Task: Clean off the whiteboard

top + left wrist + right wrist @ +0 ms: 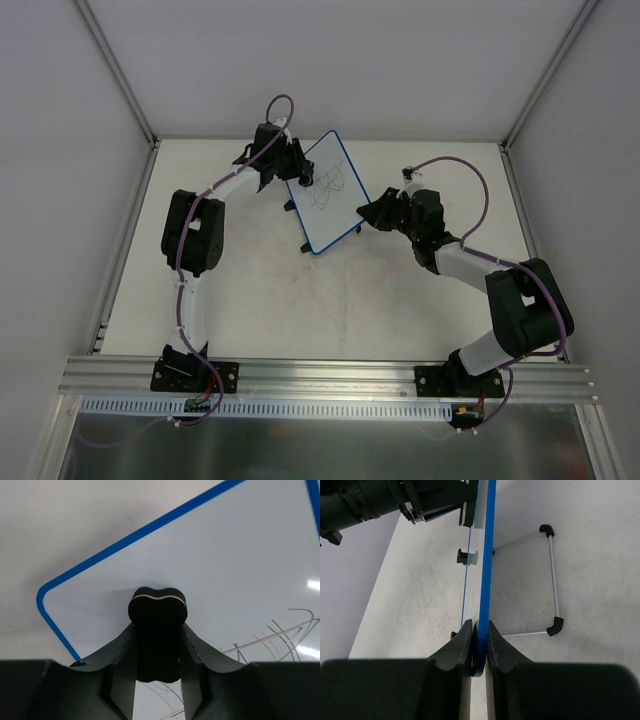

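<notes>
On the left, the left gripper (293, 172) reaches out to the far side of the table (300, 330), its 2 fingers closed narrow on a small black eraser (158, 611) that sticks out past the tips; the eraser's end sits on or just off the white face, I cannot tell which, close to 1 rounded corner; the whiteboard (331, 200) stands mid-table between the 2 arms, propped and tilted so its written face leans toward the left arm, its long axis running from the far end toward the near end; the dark scribbles (280, 637) lie to the right of the eraser in the left wrist view, toward the middle of the board, so I'd judge the wiping has to travel along that long axis, away from the corner; the marks look untouched, so the task seems barely started; 2 black feet show on the face side, and a wire stand (553, 577) lies on the table just behind the board; on the right, the right gripper (479, 652) pinches the blue rim edge-on, fingers nearly together with the board between them, steadying it; nothing stands between eraser and scribbles, though a hard push could tip the board back against that single pinch.
</notes>
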